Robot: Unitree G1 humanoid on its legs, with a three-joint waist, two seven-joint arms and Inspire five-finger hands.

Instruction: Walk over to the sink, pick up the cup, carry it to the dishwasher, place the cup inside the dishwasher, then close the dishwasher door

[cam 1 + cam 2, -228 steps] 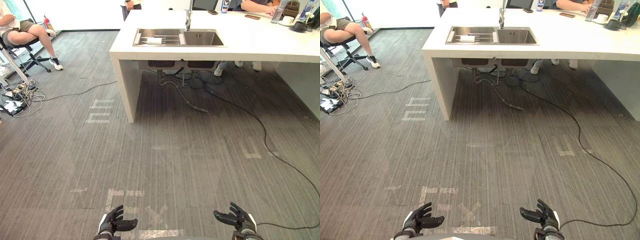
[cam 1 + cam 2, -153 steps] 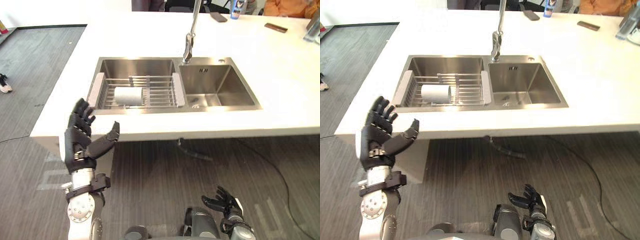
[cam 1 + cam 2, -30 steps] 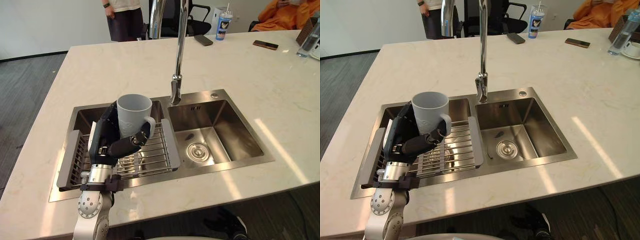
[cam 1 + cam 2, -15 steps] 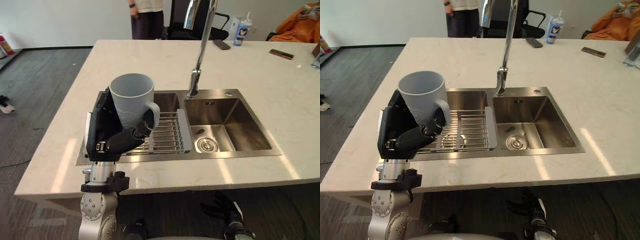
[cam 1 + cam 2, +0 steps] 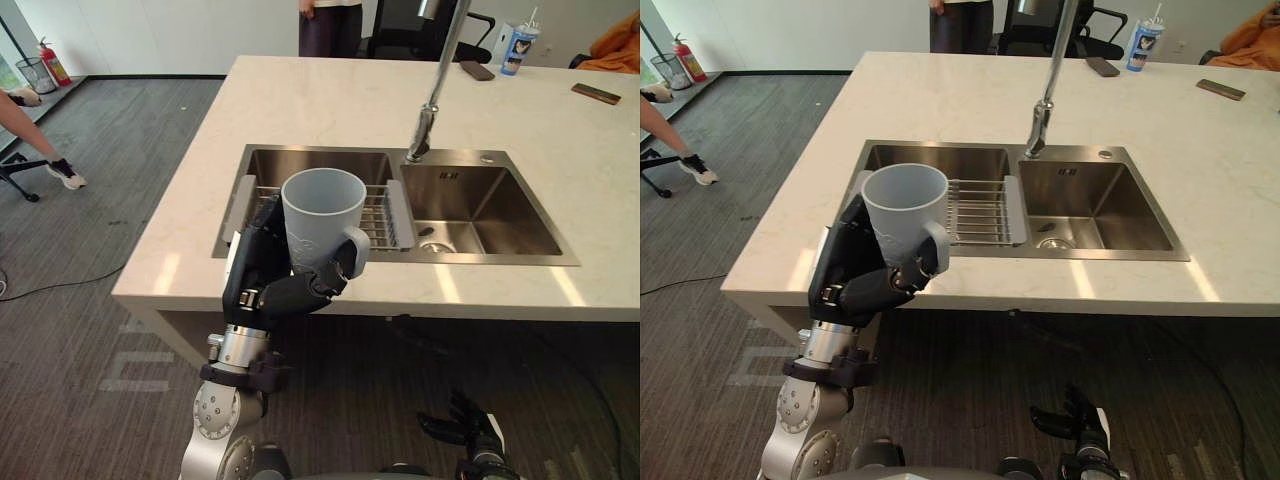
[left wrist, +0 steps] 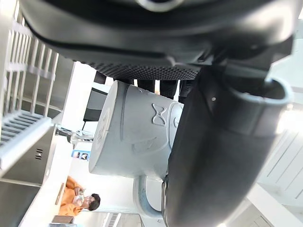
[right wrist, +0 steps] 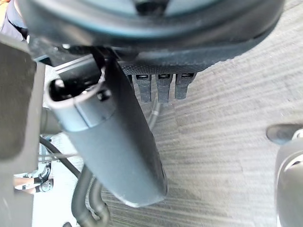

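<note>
Cup (image 5: 322,215), base hidden by left hand (image 5: 262,278)

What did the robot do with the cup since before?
The left hand, open and empty before, took hold of the cup, which lay on its side on the rack in the sink, and lifted it off. It now holds the cup upright in front of the counter. The robot also walked up to the sink. The right hand stayed low, open and empty; the rack stayed put.

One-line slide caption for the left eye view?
Left hand grips the grey cup upright in front of the sink.
</note>
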